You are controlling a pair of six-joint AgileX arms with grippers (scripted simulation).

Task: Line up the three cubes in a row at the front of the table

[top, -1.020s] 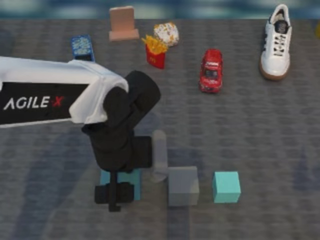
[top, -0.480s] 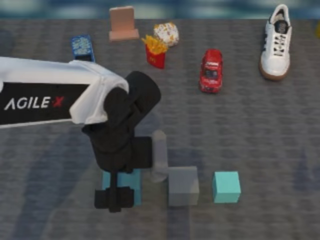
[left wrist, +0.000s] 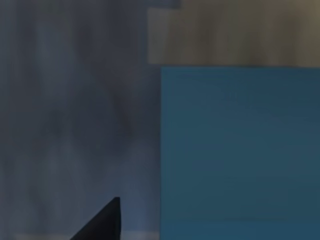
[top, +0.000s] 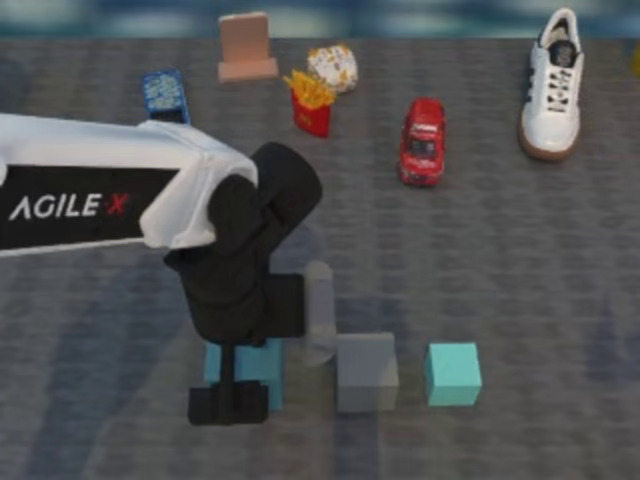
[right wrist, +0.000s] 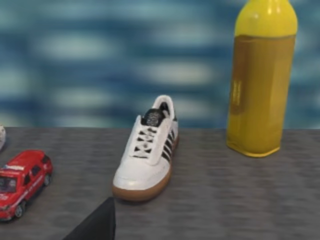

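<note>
The left gripper (top: 229,402) sits low over the blue-teal cube (top: 258,366) at the front left of the counter (top: 520,280). Whether it is apart or clamped on the cube I cannot tell: from above the wrist covers the contact, and the left wrist view shows only the cube's face (left wrist: 240,155) filling the picture beside one dark fingertip (left wrist: 102,222). That closeness suggests the cube is being set down or nudged into line, not carried high.

Just beside it to the right stands the grey cube (top: 366,372), with a narrow gap between; the small turquoise cube (top: 452,373) follows, also a little apart. All three lie roughly on one line near the front edge, so the row looks nearly made.

There is little room between the blue-teal and grey cubes, so a sideways move risks a knock; straight up is the free way out. The fries box (top: 312,104), toy car (top: 422,141), sneaker (top: 553,84) and tan block (top: 246,46) stand well apart at the back. The right arm is parked out of the top view.
</note>
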